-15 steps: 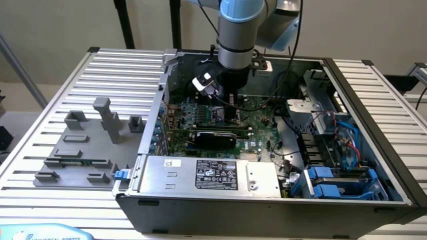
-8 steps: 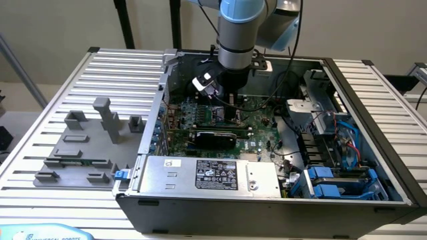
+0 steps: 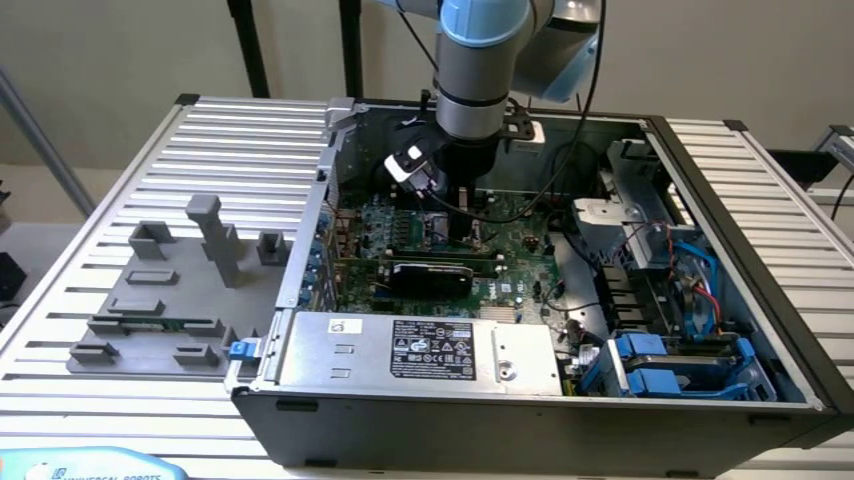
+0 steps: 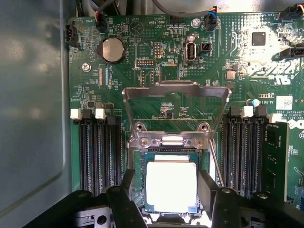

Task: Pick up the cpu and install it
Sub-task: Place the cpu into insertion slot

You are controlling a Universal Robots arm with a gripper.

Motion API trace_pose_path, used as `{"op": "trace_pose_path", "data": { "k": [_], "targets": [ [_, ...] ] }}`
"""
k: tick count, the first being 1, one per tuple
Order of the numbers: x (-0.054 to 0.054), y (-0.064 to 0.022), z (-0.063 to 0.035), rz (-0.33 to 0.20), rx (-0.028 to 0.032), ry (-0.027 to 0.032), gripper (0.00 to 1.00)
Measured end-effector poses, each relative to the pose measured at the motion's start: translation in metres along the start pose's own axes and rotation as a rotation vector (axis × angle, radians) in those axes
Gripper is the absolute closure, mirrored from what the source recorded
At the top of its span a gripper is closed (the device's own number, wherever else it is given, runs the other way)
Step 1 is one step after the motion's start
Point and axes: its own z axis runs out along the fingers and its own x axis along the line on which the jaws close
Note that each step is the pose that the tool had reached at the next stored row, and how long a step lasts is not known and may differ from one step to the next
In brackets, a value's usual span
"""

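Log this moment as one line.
hand: open, straddling cpu | cpu: lying in socket | load plate: raised | place: motherboard inside computer case

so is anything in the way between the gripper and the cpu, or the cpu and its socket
Nothing visible. The cpu lies flat in the socket, the load plate is swung open clear of it, and the open gripper straddles the cpu with nothing between.

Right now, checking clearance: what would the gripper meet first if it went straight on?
Probably the cpu, lying straight ahead between the gripper's open fingers; depth is unclear.
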Motion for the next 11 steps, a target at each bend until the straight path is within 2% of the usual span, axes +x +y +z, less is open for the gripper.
{"op": "trace_pose_path", "data": {
  "k": [8,11],
  "targets": [
    [0.0001,0.0000,-0.0025,0.000,0.0005,0.0000,0.37],
    [0.0001,0.0001,-0.0029,0.000,0.0006,-0.0020,0.37]
  ]
}}
